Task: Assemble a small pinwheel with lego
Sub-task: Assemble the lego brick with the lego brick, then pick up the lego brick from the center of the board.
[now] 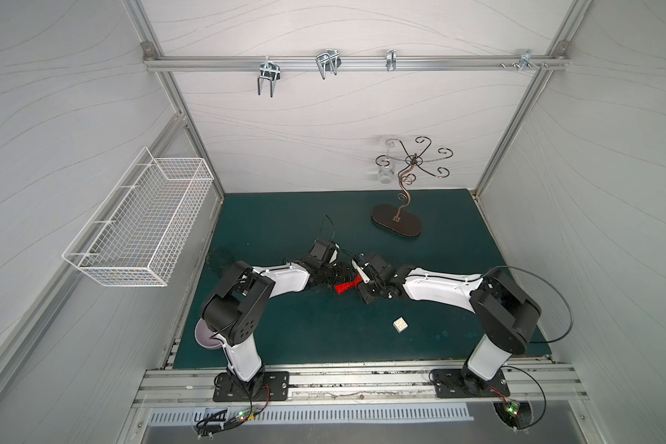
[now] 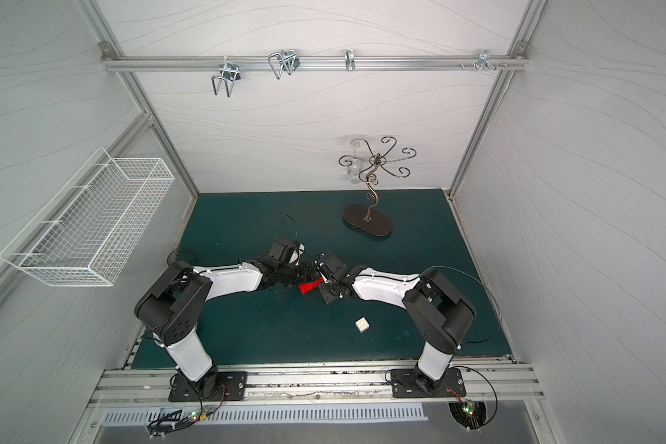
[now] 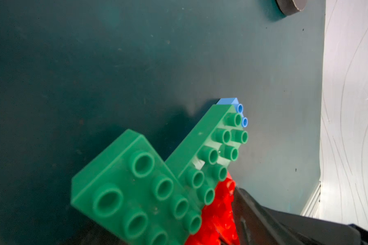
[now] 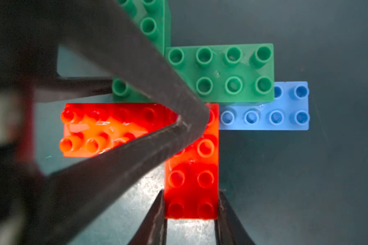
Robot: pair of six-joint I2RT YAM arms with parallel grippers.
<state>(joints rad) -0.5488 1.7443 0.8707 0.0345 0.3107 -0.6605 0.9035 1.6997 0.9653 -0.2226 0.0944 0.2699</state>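
The pinwheel [image 4: 200, 110] lies flat on the green mat, with two red, two green and one blue lego brick showing. My right gripper [image 4: 191, 214] is shut on the end of a red arm [image 4: 191, 180], one finger on each long side. My left gripper [image 1: 348, 271] reaches in from the opposite side with its jaws standing wide. One of its fingers [image 4: 136, 80] lies across the green [image 4: 221, 70] and red bricks. In the left wrist view the green bricks [image 3: 140, 195] fill the space beside a finger [image 3: 255, 210]. A white square brick [image 1: 400, 325] lies loose near the front; in a top view, only red [image 2: 310, 287] shows between the grippers.
A dark curly wire stand [image 1: 397, 225] rises at the back right of the mat [image 1: 304, 338]. A white wire basket [image 1: 139, 226] hangs on the left wall. A pale round dish [image 1: 207, 338] sits under the left arm. Hooks [image 1: 268, 78] hang from the back rail.
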